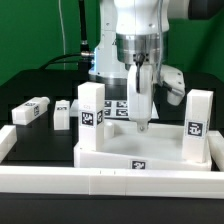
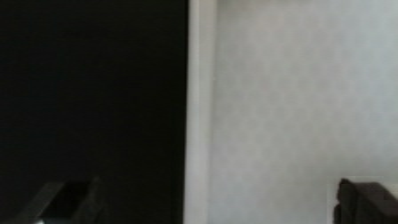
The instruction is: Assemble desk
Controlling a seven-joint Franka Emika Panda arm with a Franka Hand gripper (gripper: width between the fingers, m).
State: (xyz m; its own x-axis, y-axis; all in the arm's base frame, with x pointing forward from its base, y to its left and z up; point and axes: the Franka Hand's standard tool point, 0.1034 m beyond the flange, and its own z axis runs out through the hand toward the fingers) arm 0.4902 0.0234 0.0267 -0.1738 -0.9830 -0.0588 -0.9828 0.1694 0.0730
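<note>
Watching the tabletop (image 1: 165,150), I am seeing it lying inside the border rail (image 1: 100,185), with one leg (image 1: 91,105) and another leg (image 1: 198,115) standing at its corners. I cannot tell whether they are seated. The gripper (image 1: 141,122) is hanging low over its back edge, fingertips (image 2: 365,195) spread apart and gripping nothing, though contact with the tabletop is unclear. A loose leg (image 1: 32,112) is lying at the exterior view's left.

A white robot arm (image 1: 140,25) reaches straight down from above, its wrist held vertical. Its hand (image 1: 141,120) points downward, seen edge-on in the exterior view. In the wrist view, the two dark fingertips (image 2: 368,200) stand wide apart, jaws open.
</note>
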